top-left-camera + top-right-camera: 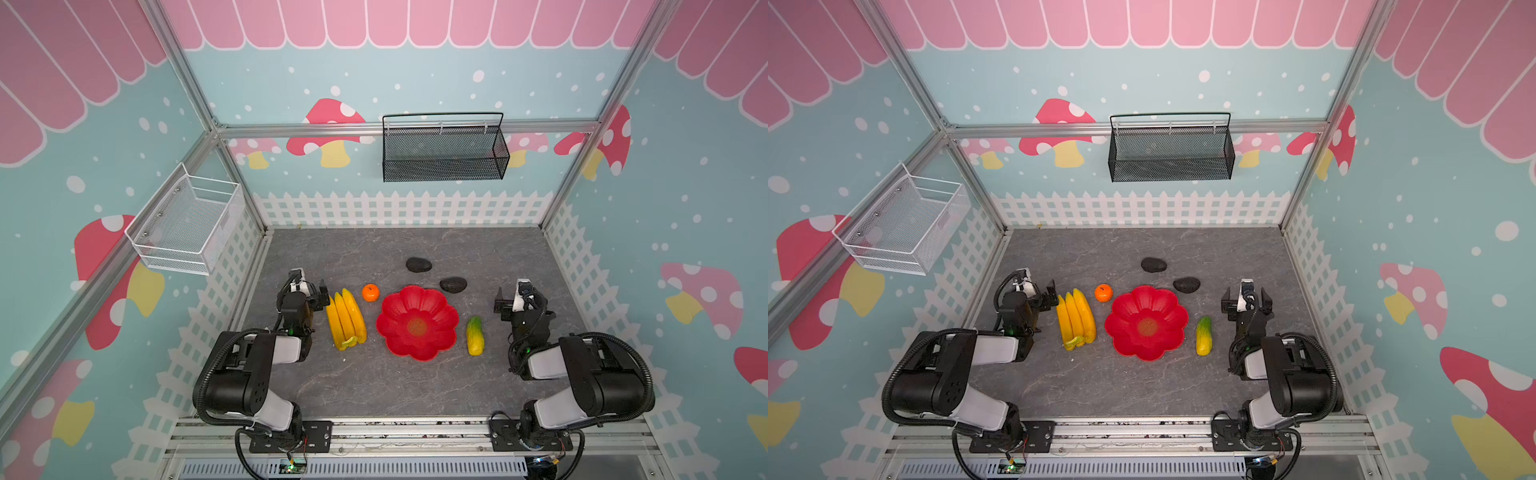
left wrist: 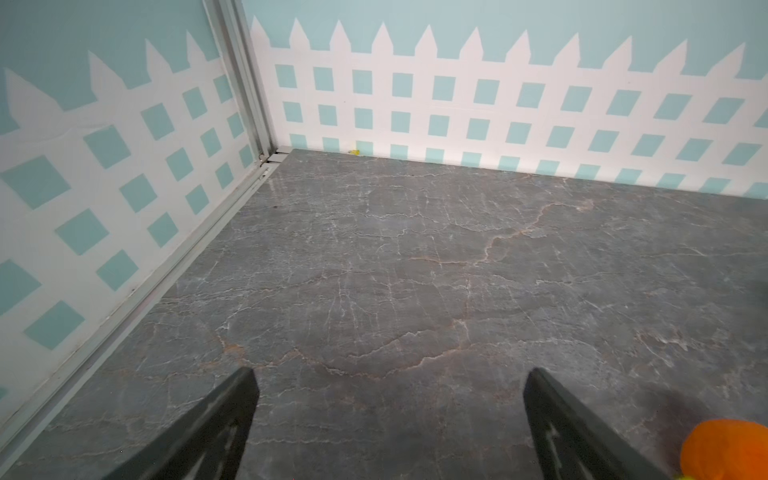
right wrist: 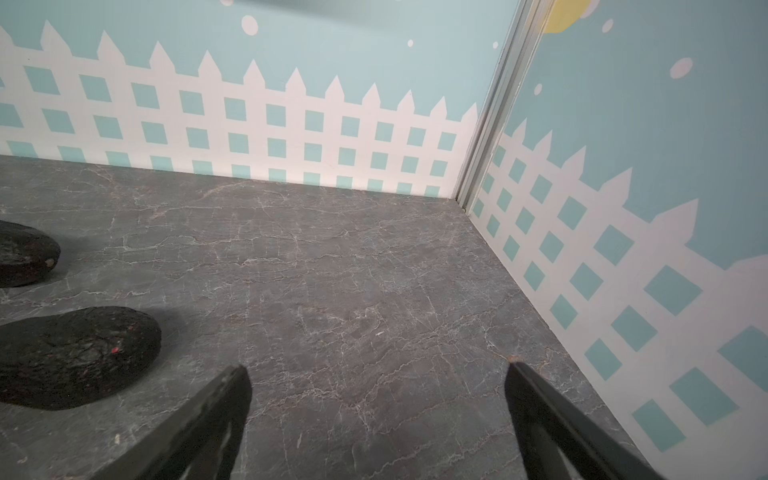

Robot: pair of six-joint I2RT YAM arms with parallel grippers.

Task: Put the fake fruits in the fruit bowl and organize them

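**Fruit around the bowl**

The red fruit bowl [image 1: 417,324] sits mid-surface. Bananas [image 1: 347,318] and orange ball [image 1: 370,292] lie left of it, green-yellow fruit [image 1: 475,336] right, near dark oval [image 1: 453,284] and far dark oval [image 1: 418,264] behind. Left fingers [image 2: 208,432] and right fingers [image 3: 199,432] — both spread apart.

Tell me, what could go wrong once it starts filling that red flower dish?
The small orange ball is round; a nudge from the open left gripper could send it rolling. The banana bunch looks nearly as long as the red dish, so it may overhang the rim. One dark oval lies close to that rim; grabbing it might shove the dish.
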